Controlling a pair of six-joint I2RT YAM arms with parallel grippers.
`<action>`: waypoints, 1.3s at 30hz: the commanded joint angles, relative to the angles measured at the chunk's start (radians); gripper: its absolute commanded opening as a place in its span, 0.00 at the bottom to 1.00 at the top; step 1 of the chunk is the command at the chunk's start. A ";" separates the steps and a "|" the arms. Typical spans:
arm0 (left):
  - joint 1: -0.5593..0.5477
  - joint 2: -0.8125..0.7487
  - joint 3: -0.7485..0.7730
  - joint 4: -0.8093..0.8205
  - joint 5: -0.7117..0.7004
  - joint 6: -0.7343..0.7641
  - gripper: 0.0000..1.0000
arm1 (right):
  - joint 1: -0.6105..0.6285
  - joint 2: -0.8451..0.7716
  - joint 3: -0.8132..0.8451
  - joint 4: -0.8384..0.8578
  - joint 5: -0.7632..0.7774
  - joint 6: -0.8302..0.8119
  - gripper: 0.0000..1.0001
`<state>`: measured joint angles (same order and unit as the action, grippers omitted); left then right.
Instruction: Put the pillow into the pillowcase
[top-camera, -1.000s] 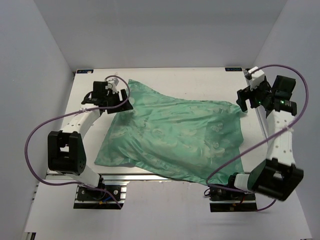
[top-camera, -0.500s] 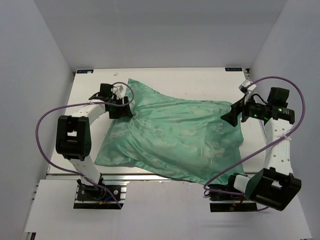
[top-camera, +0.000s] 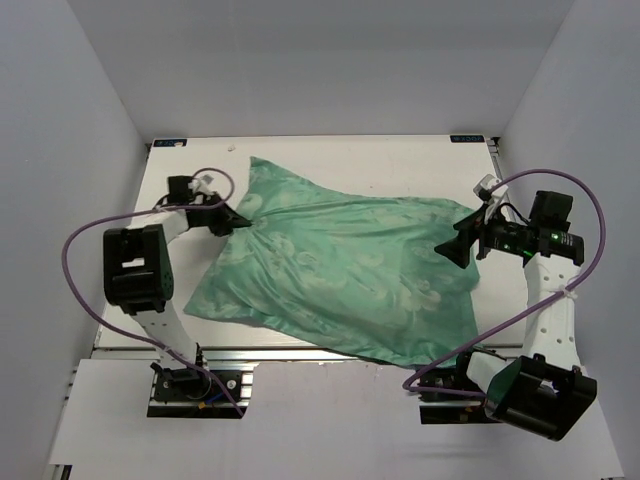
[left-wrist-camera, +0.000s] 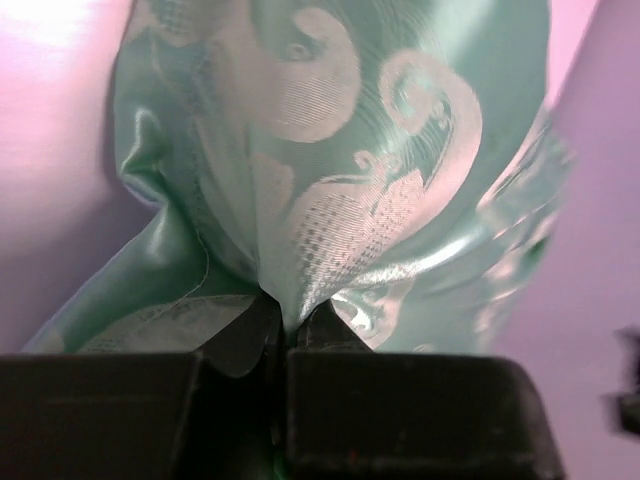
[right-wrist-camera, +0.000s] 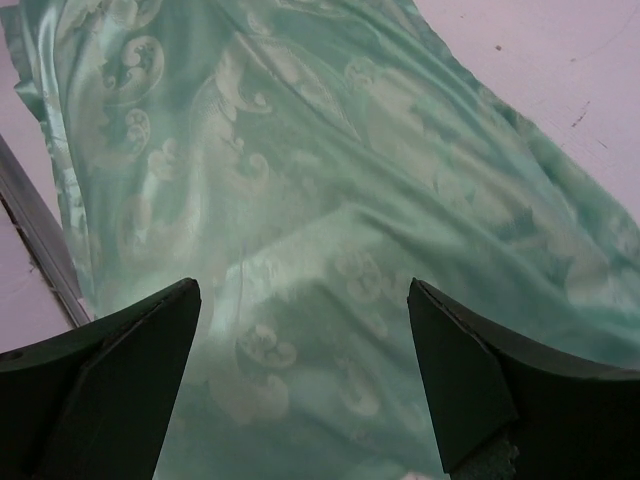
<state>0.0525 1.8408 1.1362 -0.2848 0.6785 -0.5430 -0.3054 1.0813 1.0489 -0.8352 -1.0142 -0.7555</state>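
The pillowcase (top-camera: 340, 265) lies across the table with its shiny sea-green, leaf-patterned face up, puffed and wrinkled. The pillow is hidden; no cream foam shows in any view. My left gripper (top-camera: 243, 218) is at the cloth's left edge, low on the table. In the left wrist view the left gripper (left-wrist-camera: 285, 318) is shut on a pinched fold of the pillowcase (left-wrist-camera: 330, 150). My right gripper (top-camera: 448, 250) hovers over the cloth's right end. Its fingers stand wide apart above the pillowcase (right-wrist-camera: 300, 150), and the right gripper (right-wrist-camera: 305, 300) has nothing between them.
The white table (top-camera: 350, 160) is bare along its far side and left strip. An aluminium rail (top-camera: 300, 352) runs along the near edge, and a rail (right-wrist-camera: 40, 240) shows beside the cloth. Purple cables loop off both arms. Grey walls enclose three sides.
The left gripper shut on the pillowcase's left edge and drew it slightly left. The right gripper swung down and left over the cloth's right end, staying open.
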 joint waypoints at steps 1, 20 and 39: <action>0.189 -0.112 -0.076 0.197 0.003 -0.251 0.00 | -0.001 -0.029 -0.023 0.024 -0.034 0.027 0.89; 0.234 -0.164 0.083 -0.072 -0.058 0.029 0.90 | -0.001 -0.060 -0.102 0.200 -0.024 0.317 0.89; 0.084 -0.928 -0.225 0.243 0.017 0.061 0.98 | -0.001 -0.032 -0.061 0.292 0.149 0.672 0.89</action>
<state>0.1436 0.9432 0.9607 -0.1780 0.5152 -0.5053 -0.3054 1.0912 0.9886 -0.6262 -0.9401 -0.2131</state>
